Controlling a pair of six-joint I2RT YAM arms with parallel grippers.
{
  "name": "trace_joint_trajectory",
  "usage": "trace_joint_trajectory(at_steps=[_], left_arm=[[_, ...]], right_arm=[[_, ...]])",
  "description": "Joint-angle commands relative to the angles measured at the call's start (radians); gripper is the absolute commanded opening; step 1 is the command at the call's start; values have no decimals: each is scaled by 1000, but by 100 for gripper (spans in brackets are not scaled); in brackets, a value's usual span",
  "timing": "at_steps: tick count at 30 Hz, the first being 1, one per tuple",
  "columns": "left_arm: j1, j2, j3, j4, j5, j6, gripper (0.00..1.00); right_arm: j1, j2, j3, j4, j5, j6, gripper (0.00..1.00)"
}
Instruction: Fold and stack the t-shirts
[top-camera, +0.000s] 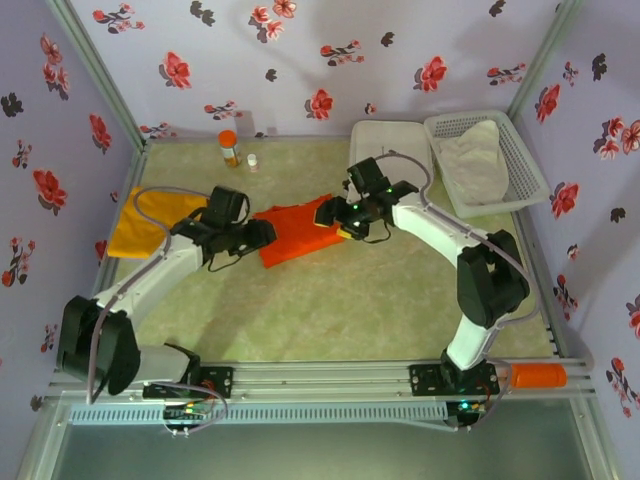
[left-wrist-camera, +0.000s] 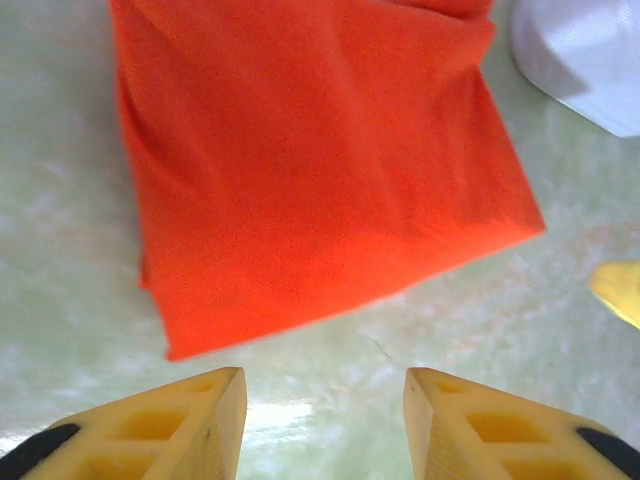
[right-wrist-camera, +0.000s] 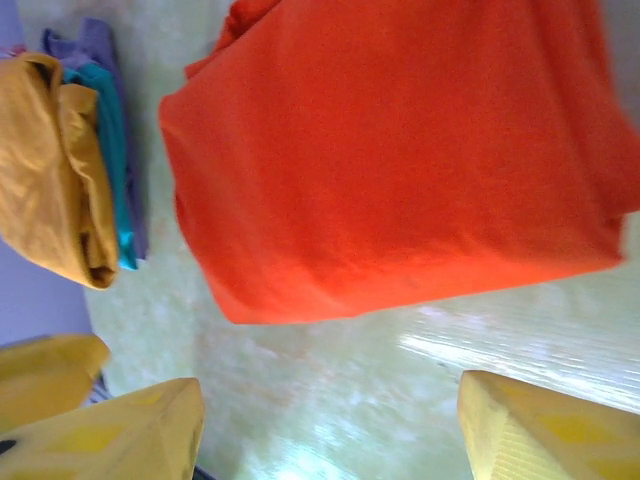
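We see the orange-red t-shirt (top-camera: 298, 230) folded into a compact, roughly rectangular bundle. It lies flat on the worktop, a little left of centre and nearer the far edge than the near one. Its cloth is plain and soft, with shallow creases across the top layer and layered folds along one side. The mustard t-shirt (top-camera: 140, 228) lies well apart from it, against the worktop's left edge. It is also folded, and its thick rounded fold shows stacked layers. Neither rests on the other.
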Motion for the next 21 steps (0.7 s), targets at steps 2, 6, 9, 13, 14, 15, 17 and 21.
trace_joint_trajectory(at_steps=[2, 6, 9, 13, 14, 15, 17, 21], left_arm=[[-42, 18, -40, 110, -34, -116, 47], [-52, 125, 17, 149, -29, -98, 46], [-51, 214, 62, 183, -29, -82, 46], [-52, 326, 116, 225, -4, -71, 46], [-52, 343, 128, 225, -1, -64, 46], [-52, 363, 139, 225, 0, -61, 46], [-51, 395, 155, 223, 2, -52, 45], [-51, 431, 177, 217, 1, -34, 45]], right_arm=[[3, 16, -52, 245, -40, 178, 68], [5, 91, -13, 313, -53, 233, 68], [4, 120, -15, 380, -55, 285, 68], [-3, 173, -20, 436, -67, 344, 68], [-4, 181, -24, 441, -65, 352, 68], [-6, 188, -30, 445, -62, 358, 68], [-9, 189, -43, 445, -55, 360, 68], [-16, 186, -58, 450, -43, 356, 68]])
